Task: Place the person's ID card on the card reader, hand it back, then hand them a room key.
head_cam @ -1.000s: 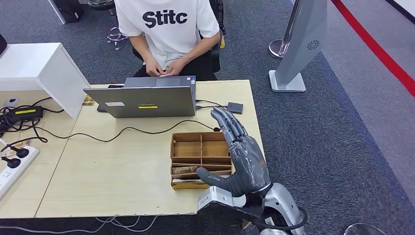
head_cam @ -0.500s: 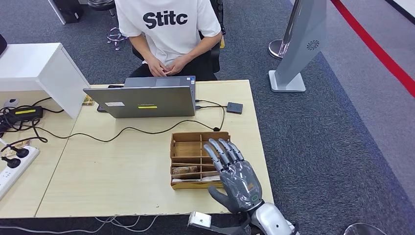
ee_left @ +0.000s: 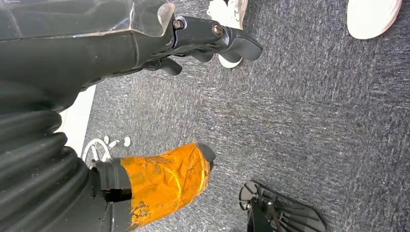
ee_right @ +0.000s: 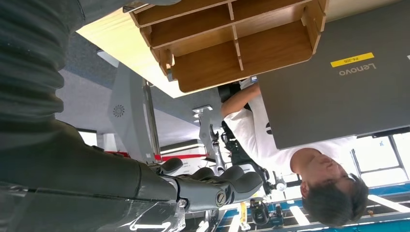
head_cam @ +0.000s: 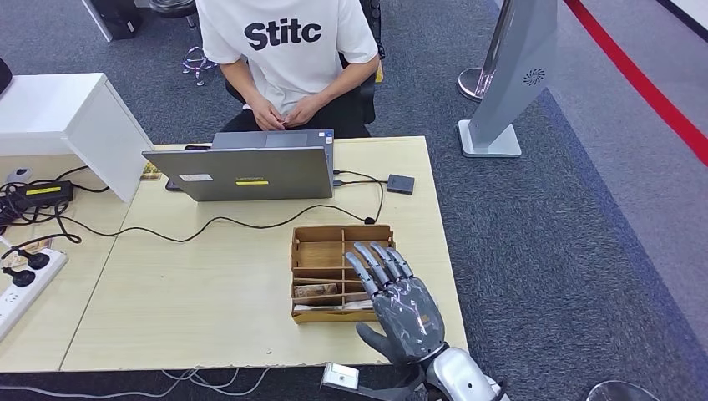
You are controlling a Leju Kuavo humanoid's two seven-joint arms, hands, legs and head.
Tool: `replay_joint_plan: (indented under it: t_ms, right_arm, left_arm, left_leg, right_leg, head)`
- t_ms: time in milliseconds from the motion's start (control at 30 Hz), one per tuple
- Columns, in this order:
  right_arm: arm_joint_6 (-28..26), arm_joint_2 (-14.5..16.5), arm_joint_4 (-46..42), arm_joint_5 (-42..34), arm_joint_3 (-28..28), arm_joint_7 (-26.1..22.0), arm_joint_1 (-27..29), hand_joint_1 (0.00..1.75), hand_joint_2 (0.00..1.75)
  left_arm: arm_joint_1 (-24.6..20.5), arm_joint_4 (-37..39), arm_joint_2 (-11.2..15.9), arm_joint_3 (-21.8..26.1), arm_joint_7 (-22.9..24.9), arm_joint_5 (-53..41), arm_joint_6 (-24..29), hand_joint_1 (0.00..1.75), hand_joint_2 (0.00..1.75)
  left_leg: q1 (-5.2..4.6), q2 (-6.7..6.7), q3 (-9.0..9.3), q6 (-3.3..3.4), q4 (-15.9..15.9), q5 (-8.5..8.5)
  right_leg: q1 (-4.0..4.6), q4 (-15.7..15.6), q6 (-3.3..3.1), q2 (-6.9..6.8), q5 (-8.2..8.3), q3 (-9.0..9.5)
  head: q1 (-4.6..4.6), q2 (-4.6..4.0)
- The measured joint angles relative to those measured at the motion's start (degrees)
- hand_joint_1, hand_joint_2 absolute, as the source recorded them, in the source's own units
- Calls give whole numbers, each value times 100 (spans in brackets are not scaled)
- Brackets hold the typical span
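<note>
My right hand (head_cam: 407, 311) has dropped back low over the wooden box (head_cam: 334, 251) near the bench's (head_cam: 209, 292) right edge, fingers spread, holding nothing. I think it wants a room key from the box. I can't spot the ID card.

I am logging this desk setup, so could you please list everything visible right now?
Light wooden table: one, centre.
Grey laptop: one, open, far side of the table.
Brown wooden divided tray: one, near right of the table, cards in its near slots.
Small dark square card reader: one, right of the laptop.
Black cables: several, across the table.
White power strip: one, left.
White box: one, far left.
Grey floor stand: one, right.
Person in white T-shirt: one, behind the laptop.
Right hand: grey, fingers spread, over the tray.
Left hand: dark, above carpet.
</note>
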Motion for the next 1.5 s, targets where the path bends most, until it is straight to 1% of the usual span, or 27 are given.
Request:
replay_joint_plan:
  t_ms: [700,767,867,900,1000,1100,1500]
  right_arm:
    - [1,-12,3,0,0,1,-1,0,175]
    - [110,-15,26,27,0,51,-13,0,175]
    - [530,-11,414,145,-4,180,-109,0,175]
    - [567,-8,618,169,-9,173,-141,0,175]
    - [478,20,1098,197,-30,128,-198,0,175]
    - [452,49,1363,203,-59,113,-223,0,175]
    - [507,142,1679,229,-196,74,-229,0,175]
  left_arm:
    - [0,0,0,0,0,0,0,0,175]
    - [0,0,0,0,0,-5,1,0,175]
    - [-16,0,0,0,16,-38,4,0,175]
    - [-21,0,0,0,26,-48,5,0,175]
    - [-26,0,2,0,39,-60,8,0,175]
    - [-30,0,2,0,39,-63,9,0,175]
    - [-29,0,2,0,39,-63,17,0,175]
  left_leg:
    - [0,0,0,0,0,0]
    - [0,0,1,0,0,0]
    - [0,1,2,0,0,0]
    - [0,0,2,0,0,1]
    - [0,-2,1,-1,0,2]
    - [0,-1,1,-2,0,2]
    - [0,-1,2,-2,0,2]
  right_leg:
    - [0,0,0,0,0,0]
    - [0,0,0,0,0,0]
    - [0,0,0,-1,0,1]
    - [0,0,0,-2,0,2]
    - [0,0,-2,-4,2,2]
    - [0,0,-2,-4,2,2]
    - [0,0,-2,-3,2,1]
  head:
    - [0,0]
    - [1,0]
    - [-2,0]
    - [-3,0]
    - [-5,0]
    - [-4,0]
    - [-5,0]
